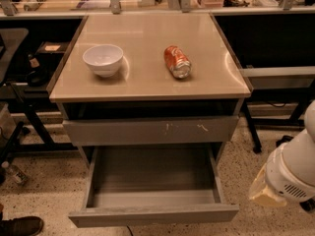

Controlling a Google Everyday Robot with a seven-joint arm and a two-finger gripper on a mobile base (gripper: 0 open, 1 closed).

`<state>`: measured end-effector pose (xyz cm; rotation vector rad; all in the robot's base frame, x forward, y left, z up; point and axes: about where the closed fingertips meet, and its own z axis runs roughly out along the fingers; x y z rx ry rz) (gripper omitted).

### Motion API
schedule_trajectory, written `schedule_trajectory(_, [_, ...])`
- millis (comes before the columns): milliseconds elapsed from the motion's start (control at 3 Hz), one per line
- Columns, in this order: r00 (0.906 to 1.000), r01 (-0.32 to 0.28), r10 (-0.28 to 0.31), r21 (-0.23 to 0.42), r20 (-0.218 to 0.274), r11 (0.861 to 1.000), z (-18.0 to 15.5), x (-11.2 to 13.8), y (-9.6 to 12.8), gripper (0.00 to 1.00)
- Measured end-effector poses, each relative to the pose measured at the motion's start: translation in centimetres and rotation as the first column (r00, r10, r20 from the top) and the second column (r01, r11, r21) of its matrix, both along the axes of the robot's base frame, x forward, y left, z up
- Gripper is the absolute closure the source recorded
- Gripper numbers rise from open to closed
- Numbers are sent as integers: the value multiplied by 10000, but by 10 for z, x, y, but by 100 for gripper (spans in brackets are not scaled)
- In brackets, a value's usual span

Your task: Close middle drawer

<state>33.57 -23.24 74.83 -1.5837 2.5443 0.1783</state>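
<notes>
Middle drawer (152,214) spans left-right, open frontward; end effector (267,194) lower right.

Warm, yellowish light falls from above and leaves broad, soft glare on the glossy beige cabinet top (147,82), strongest beside the white ceramic bowl (103,59) and near the right edge. The bowl and the orange soda can (177,61) cast only short, faint shadows. The recess under the top and the upper left and upper right of the frame sink into near black. The open middle drawer (152,178) is dim inside, while the gripper (266,194), at the lower right of the frame, is brightly lit against the speckled floor (49,181).
</notes>
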Motion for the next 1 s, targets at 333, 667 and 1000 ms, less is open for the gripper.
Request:
schedule_trajectory(333, [9987, 86, -80, 132, -494, 9999, -36, -28, -3, 100])
schedule_trajectory(667, [9987, 86, -80, 133, -495, 9999, -36, -28, -3, 100])
schedule_trajectory(1000, [9974, 193, -161, 450, -704, 9988, -53, -35, 0, 100])
